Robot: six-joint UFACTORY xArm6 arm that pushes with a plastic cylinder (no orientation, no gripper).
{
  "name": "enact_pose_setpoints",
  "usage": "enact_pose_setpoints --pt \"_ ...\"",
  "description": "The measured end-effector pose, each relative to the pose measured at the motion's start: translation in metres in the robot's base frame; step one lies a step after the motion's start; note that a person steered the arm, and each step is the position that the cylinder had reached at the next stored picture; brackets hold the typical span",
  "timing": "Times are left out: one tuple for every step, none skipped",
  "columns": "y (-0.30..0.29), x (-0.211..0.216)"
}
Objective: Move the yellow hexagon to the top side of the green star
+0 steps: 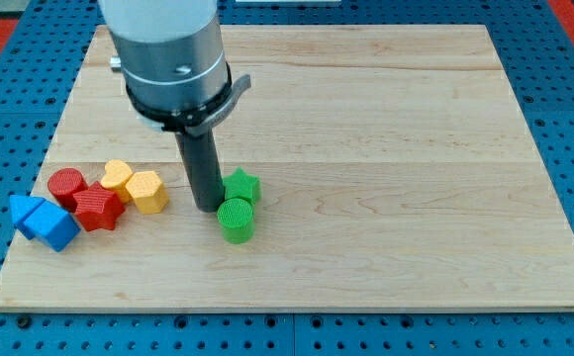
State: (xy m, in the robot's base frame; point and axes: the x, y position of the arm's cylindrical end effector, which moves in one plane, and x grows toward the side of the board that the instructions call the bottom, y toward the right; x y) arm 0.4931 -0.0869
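The yellow hexagon (147,191) lies at the view's lower left, next to a second yellow block (117,176) of rounded shape. The green star (240,185) lies near the middle bottom, with a green cylinder (236,220) touching it just below. My tip (206,206) stands on the board right beside the green star's left side, between the star and the yellow hexagon. The hexagon is about a block's width to the left of my tip.
A red cylinder (66,184) and a red star (97,209) sit left of the yellow blocks. A blue triangle (23,211) and a blue cube (55,227) lie near the wooden board's (386,119) lower left edge.
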Motion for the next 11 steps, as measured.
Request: enact_pose_setpoints --pt "-0.001 -0.041" --pt "0.0 -0.084" --pt "0.062 -0.06" --pt "0.108 -0.078" --pt "0.049 -0.137" --pt "-0.082 -0.148" --pt "-0.117 -0.098" --pt "-0.133 -0.081" --pt "-0.148 -0.084" --pt "-0.169 -0.088" --pt "-0.17 -0.089"
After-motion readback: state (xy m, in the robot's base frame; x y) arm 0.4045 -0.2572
